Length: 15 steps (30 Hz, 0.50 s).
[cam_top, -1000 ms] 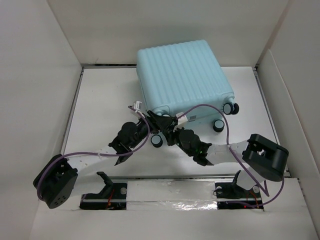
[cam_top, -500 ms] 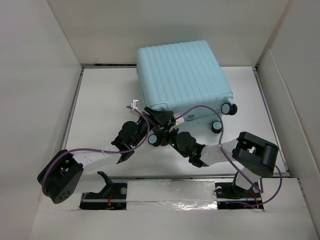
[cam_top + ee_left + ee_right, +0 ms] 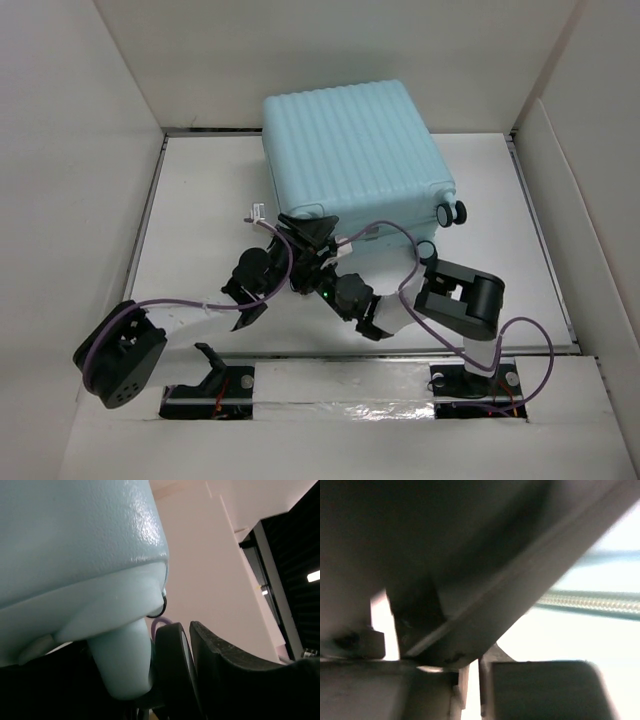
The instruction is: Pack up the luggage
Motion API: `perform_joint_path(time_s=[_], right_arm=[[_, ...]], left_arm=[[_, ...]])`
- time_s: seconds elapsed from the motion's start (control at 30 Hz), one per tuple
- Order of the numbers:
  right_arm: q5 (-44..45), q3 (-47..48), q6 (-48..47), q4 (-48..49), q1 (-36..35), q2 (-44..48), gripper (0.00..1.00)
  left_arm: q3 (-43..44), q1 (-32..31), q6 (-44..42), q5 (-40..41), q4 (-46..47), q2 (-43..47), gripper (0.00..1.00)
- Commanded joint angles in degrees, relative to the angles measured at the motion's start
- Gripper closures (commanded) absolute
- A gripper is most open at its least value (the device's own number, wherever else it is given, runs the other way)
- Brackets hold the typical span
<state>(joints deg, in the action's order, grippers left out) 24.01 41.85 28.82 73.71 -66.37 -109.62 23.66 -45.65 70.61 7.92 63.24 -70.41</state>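
The luggage (image 3: 350, 150) lies closed, ribbed shell up, in the upper centre of the top view on the white table (image 3: 200, 200), skewed, with caster wheels (image 3: 452, 212) showing at its right corner. Both claws sit at its lower left corner: the left gripper (image 3: 308, 233) against the shell edge, the right gripper (image 3: 322, 268) just below it. The left wrist view shows the pale shell (image 3: 75, 540) overhead and a black wheel (image 3: 172, 672) beside one finger (image 3: 230, 680). The left claw is half open and the right claw slightly open.
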Motion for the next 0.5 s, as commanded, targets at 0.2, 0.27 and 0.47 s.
perform_joint_path(time_s=[0.2, 0.27, 0.47], right_arm=[[-6.0, -12.8, -2.2, -10.9, -9.1, 21.5, 0.23], [-3.3, -15.0, -2.3, -19.3, -9.8, 27.7, 0.21], [-1.7, -14.3, -6.0, -43.4, -10.4, 41.1, 0.14]], left_arm=[[-0.5, -7.0, -5.2, -13.5, 6.4, 12.7, 1.0], [-1.8, -6.3, -5.0, -13.3, 5.4, 14.3, 0.97], [-2.3, -4.9, -4.5, -16.8, 3.7, 14.2, 0.62]])
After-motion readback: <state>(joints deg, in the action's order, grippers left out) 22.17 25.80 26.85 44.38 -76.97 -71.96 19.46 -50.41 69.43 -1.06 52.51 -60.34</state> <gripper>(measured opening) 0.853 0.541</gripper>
